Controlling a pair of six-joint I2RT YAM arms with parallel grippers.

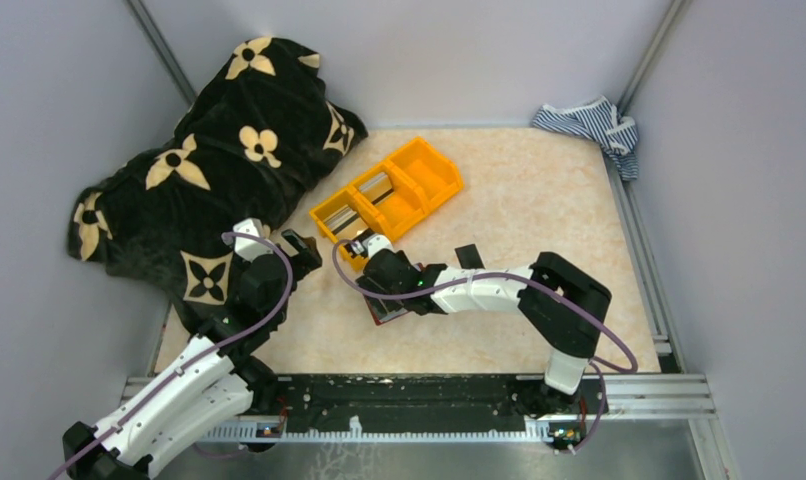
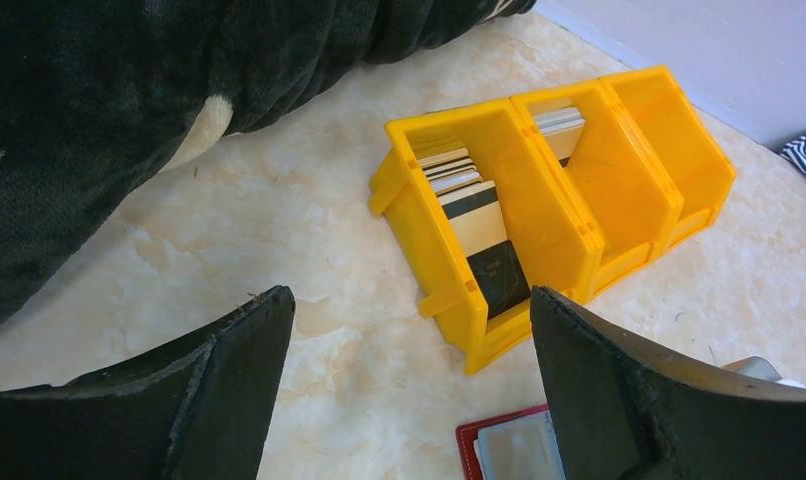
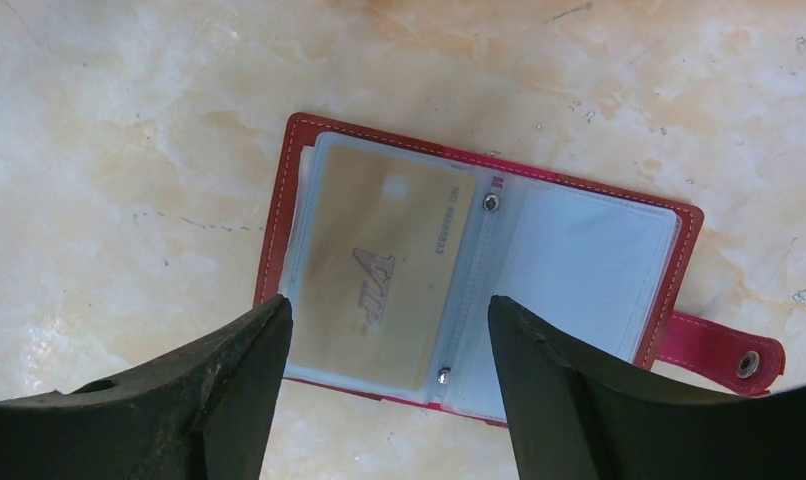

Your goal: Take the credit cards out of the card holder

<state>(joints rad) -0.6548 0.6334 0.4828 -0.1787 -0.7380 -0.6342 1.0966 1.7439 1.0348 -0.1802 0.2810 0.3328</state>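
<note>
The card holder (image 3: 579, 270) lies open and flat on the table, dark red with light blue pockets and its tab (image 3: 719, 355) at the right. A pale beige credit card (image 3: 379, 260) sits in its left pocket. My right gripper (image 3: 389, 305) is open and hovers just above the holder, its fingers either side of the beige card. From above, the holder (image 1: 387, 312) is mostly hidden under the right wrist. My left gripper (image 2: 409, 300) is open and empty over bare table, left of the holder's corner (image 2: 499, 440). Several more cards (image 2: 474, 225) stand in the orange bin.
An orange three-compartment bin (image 1: 434, 160) stands just beyond both grippers, with cards in two compartments. A small dark flat rectangle (image 1: 468, 255) lies right of the right wrist. A black flower-patterned blanket (image 1: 209, 160) fills the left side. A striped cloth (image 1: 589, 125) lies in the back right corner.
</note>
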